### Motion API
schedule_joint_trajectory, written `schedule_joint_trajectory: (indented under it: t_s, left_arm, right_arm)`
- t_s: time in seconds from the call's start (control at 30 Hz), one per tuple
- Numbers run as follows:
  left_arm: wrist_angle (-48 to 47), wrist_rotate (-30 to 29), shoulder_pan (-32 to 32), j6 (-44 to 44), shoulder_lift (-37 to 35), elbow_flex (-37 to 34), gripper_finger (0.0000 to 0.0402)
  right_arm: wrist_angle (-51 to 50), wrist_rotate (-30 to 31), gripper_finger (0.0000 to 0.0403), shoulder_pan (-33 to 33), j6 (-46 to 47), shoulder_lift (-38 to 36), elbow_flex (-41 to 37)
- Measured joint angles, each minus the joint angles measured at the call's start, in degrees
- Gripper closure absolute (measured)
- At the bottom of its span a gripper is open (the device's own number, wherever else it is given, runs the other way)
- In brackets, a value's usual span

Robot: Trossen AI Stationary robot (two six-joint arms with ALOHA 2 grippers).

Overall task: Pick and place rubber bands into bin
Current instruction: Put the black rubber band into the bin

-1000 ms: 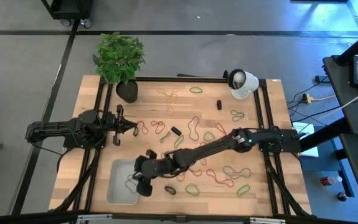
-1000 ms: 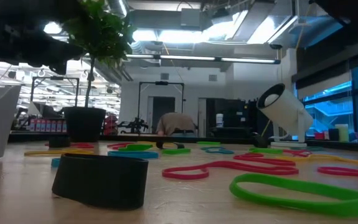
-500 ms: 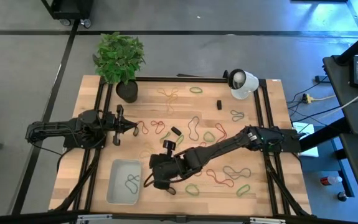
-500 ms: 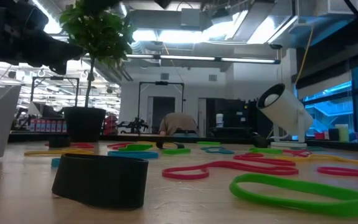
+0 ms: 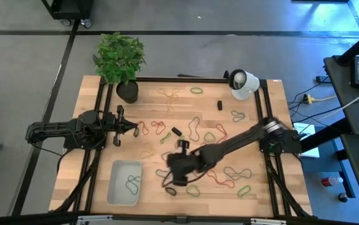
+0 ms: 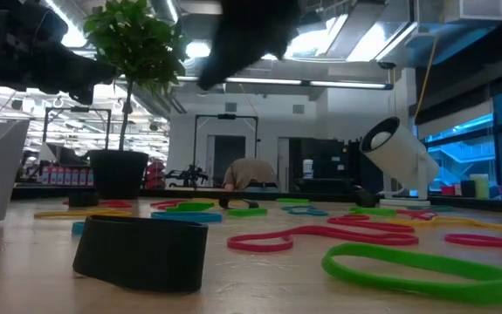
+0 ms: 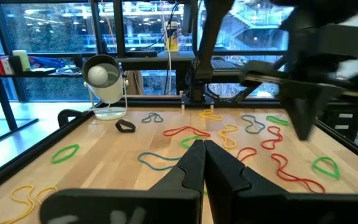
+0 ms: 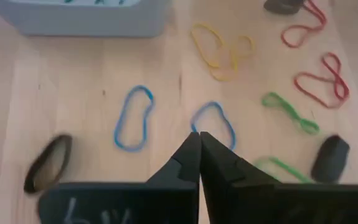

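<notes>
Right gripper [image 8: 198,144] jaws are pressed together, tips meeting, nothing between them. In its wrist view the tips sit over bare wood with a blue band [image 8: 132,117] on one side and a second blue band [image 8: 214,123] just beside the tips. A yellow band [image 8: 219,48] lies farther out; a green band [image 8: 291,112] and red loops [image 8: 320,84] are off to the side. The bin [image 8: 79,23] shows as a pale wall at the edge of that view, well apart from the tips.

From above, the right gripper [image 5: 174,177] is near the table's front middle, its arm stretched across from the right side. It hangs between the bin [image 5: 116,188] and the scatter of rubber bands [image 5: 220,175]. The bin is at the front left of the table and has at least one band inside [image 5: 131,183]. Most bands are still loose on the wood: middle, right half and back.

Left gripper [image 7: 203,151] jaws are also pressed together and empty. It is parked at the table's left side [image 5: 131,127], pointing in toward the centre, with red bands just beyond its tip.

A potted plant [image 5: 120,61] stands at the back left, a white lamp [image 5: 243,83] at the back right. In the low view a black band [image 6: 141,251] lies closest to the camera and a green band [image 6: 425,267] beside it.
</notes>
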Motion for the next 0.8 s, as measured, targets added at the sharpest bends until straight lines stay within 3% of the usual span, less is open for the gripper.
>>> schedule_joint_trajectory:
  t_s: [0.2, 0.37, 0.57, 0.8]
  left_arm:
    - [0.0, 0.0, 0.0, 0.0, 0.0, 0.0, 0.0398]
    - [0.0, 0.0, 0.0, 0.0, 0.0, 0.0, 0.0398]
    - [0.0, 0.0, 0.0, 0.0, 0.0, 0.0, 0.0398]
    - [0.1, -0.9, 0.0, 0.0, 0.0, 0.0, 0.0398]
  right_arm:
    - [16.7, -5.1, 0.0398, -4.1, -1.7, -19.0, -27.2]
    - [24.5, -10.5, 0.0395, -7.9, -1.4, -32.3, -42.0]
    - [25.2, -10.4, 0.0399, -9.6, -1.4, -42.3, -51.0]
    - [25.1, -10.4, 0.0388, -10.1, 4.3, -45.7, -53.6]
